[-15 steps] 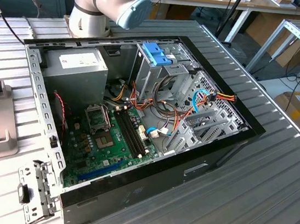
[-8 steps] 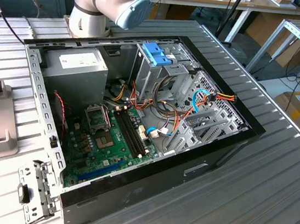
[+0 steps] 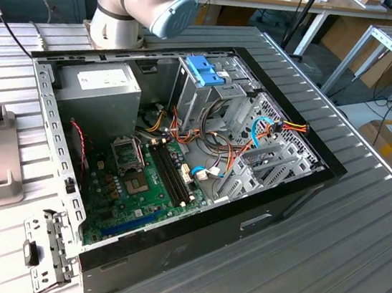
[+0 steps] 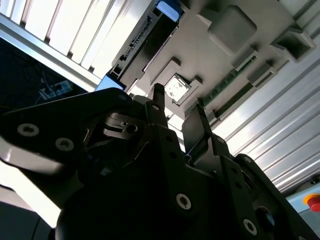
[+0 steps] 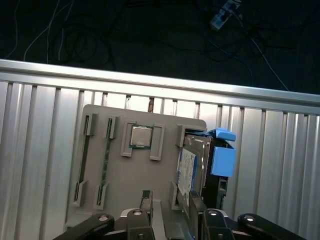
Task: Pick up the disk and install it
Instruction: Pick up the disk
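Note:
The disk (image 5: 192, 167) stands on its edge in a slot at one end of a grey parts tray (image 5: 165, 182). It has a dark grey body with a label, a light-blue carrier and a brighter blue end tab (image 5: 222, 159). In the second wrist view the disk (image 4: 142, 37) runs along the tray's far side. My gripper (image 5: 170, 205) hovers above the tray, open, with nothing between its fingers. One fingertip (image 5: 195, 204) is close to the disk's near end; the other (image 5: 145, 197) is over bare tray. In the second wrist view the gripper (image 4: 177, 107) points at the tray.
The tray also holds a processor chip (image 5: 140, 136) and two memory sticks (image 5: 105, 160). Beyond the table's edge (image 5: 160, 80) lies dark floor with cables. The open computer case (image 3: 180, 159) has a drive cage topped by a blue latch (image 3: 204, 70). A loose metal bracket (image 3: 48, 250) lies beside it.

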Robot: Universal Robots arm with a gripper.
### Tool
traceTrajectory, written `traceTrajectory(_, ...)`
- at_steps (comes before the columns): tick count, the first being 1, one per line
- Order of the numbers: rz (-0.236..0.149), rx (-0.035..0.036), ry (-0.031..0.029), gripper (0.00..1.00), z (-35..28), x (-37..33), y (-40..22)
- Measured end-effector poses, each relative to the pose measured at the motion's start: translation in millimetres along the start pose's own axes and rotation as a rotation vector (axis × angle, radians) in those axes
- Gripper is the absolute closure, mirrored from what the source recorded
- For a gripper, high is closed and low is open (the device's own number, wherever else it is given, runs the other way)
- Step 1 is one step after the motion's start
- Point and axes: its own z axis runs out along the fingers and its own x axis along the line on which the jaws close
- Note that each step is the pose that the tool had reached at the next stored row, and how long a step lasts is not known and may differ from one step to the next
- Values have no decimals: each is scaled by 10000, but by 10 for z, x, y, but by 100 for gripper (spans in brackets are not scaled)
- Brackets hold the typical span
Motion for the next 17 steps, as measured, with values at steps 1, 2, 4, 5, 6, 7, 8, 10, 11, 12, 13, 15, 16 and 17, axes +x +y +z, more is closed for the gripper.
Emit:
traceTrajectory(1,0,1,0,58,3,-12,0)
traceTrajectory(2,0,0,0,58,6,-25,-1)
traceTrajectory(4,0,0,0,58,9,-38,-1)
traceTrajectory(5,1,0,0,58,12,-51,-2)
traceTrajectory(6,0,0,0,58,13,-61,-2)
traceTrajectory(7,0,0,0,58,15,-75,-3)
traceTrajectory(8,1,0,0,58,16,-88,-4)
traceTrajectory(10,0,-1,0,58,20,-133,-6)
traceTrajectory(11,1,0,0,58,23,-163,-8)
traceTrajectory(12,1,0,0,58,24,-176,-9)
traceTrajectory(13,2,-1,0,58,26,-195,-11)
traceTrajectory(15,5,0,-1,58,33,-259,-17)
traceTrajectory(16,7,0,-1,58,35,-281,-19)
traceTrajectory(17,8,1,-1,58,37,-295,-20)
